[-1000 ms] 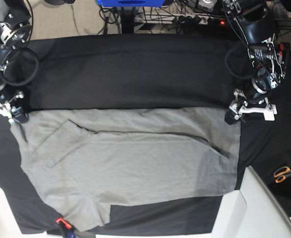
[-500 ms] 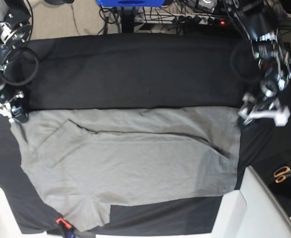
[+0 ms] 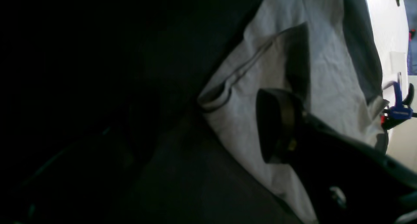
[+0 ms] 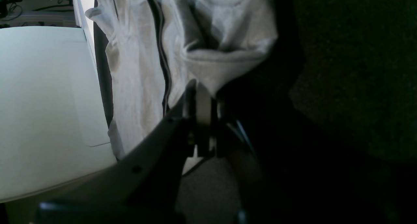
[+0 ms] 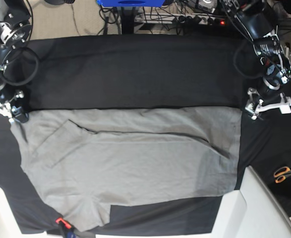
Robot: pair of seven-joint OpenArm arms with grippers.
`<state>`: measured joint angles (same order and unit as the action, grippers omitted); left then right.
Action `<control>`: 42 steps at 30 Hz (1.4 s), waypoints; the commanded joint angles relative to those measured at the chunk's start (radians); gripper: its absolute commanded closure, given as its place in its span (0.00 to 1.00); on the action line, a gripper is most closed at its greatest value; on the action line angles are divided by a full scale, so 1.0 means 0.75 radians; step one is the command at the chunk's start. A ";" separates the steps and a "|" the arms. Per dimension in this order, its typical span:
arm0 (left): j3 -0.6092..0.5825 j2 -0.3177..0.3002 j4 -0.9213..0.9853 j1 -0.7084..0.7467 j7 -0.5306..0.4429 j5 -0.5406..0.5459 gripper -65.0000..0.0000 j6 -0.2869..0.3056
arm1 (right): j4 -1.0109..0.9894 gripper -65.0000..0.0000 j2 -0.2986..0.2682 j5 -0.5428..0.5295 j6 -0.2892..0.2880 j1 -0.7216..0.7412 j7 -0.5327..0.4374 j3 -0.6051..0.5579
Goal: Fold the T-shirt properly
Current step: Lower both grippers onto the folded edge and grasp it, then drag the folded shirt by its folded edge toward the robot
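The grey T-shirt [image 5: 130,163] lies spread across the black table cloth [image 5: 135,69], its top part folded over along a straight edge. My right gripper [image 5: 14,114] sits at the shirt's top left corner, shut on a pinch of grey fabric [image 4: 224,64] between its fingers [image 4: 202,100]. To the right of the shirt's top right corner [image 5: 234,113], my left gripper [image 5: 266,106] stands open over bare cloth, holding nothing. In the left wrist view one dark finger [image 3: 277,126] hangs above a hemmed shirt edge [image 3: 247,64].
Orange-handled scissors [image 5: 284,173] lie at the right edge. White boards [image 5: 257,208] stand at the front corners. A blue clamp [image 3: 399,106] grips the table edge at the front left. Cables [image 5: 16,64] run along the back.
My left gripper has moved right and slightly up, away from the shirt's top right corner. The shirt and my right gripper have not moved.
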<state>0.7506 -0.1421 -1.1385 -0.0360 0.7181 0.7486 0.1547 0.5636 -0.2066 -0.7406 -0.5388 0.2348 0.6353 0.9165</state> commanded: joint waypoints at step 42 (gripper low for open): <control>-0.042 0.053 0.273 -0.243 -0.024 -0.148 0.91 0.014 | -0.002 1.00 0.006 -0.006 0.010 0.005 0.027 -0.002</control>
<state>0.7200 -0.0917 -0.9215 -0.2016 0.7040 0.6250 0.1562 0.5636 -0.2066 -0.7410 -0.5388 0.2348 0.6384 0.9169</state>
